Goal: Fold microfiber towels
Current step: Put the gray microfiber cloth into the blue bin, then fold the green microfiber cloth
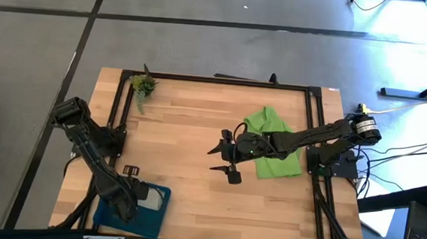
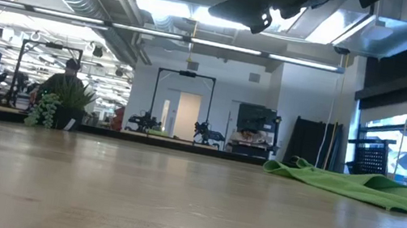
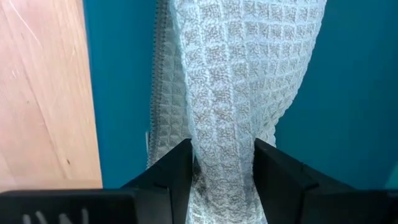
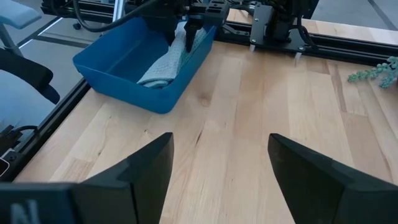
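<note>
The light grey towel (image 3: 236, 81) is bunched in the blue tray (image 4: 118, 78) at the table's near left corner, and my left gripper (image 3: 224, 158) is shut on it; it also shows in the right wrist view (image 4: 171, 62). The lime green towel (image 1: 272, 142) lies rumpled on the table at the right, partly under my right arm, and shows in the low view (image 2: 364, 187) too. My right gripper (image 1: 225, 162) is open and empty, raised above the middle of the table just left of the green towel. My left gripper pinches a gathered bunch of the grey towel (image 3: 224, 140) between its two fingers, several layers thick. The fingers come from above, pointing down into the tray. The towel hangs below them, and its lower end (image 4: 155, 78) lies on the tray's floor.
A small green plant sprig (image 1: 142, 86) lies at the table's far left corner. A black rail frame (image 1: 224, 80) runs along the far and side edges. Bare wood (image 1: 193, 201) lies between the tray and the green towel.
</note>
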